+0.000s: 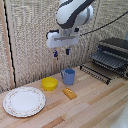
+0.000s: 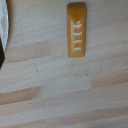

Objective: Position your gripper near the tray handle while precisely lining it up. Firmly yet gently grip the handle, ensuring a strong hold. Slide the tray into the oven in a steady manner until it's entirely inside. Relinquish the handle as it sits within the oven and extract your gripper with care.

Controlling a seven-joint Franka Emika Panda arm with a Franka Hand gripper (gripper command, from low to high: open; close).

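My gripper (image 1: 61, 52) hangs high above the wooden table, with its two blue-tipped fingers apart and nothing between them. The oven (image 1: 116, 50) stands at the exterior view's right, with a dark top and an open front. The wire rack tray (image 1: 106, 60) sticks out of it toward the table's middle. The tray handle (image 1: 93, 73) is the thin dark rail along its low front edge. It is well to the right of and below the gripper. The wrist view shows no tray or oven.
A blue mug (image 1: 68, 76), a yellow bowl (image 1: 49, 83) and an orange block (image 1: 69, 93) sit mid-table. The block also shows in the wrist view (image 2: 76, 30). A round white patterned plate (image 1: 23, 101) lies at the front left. A woven screen backs the table.
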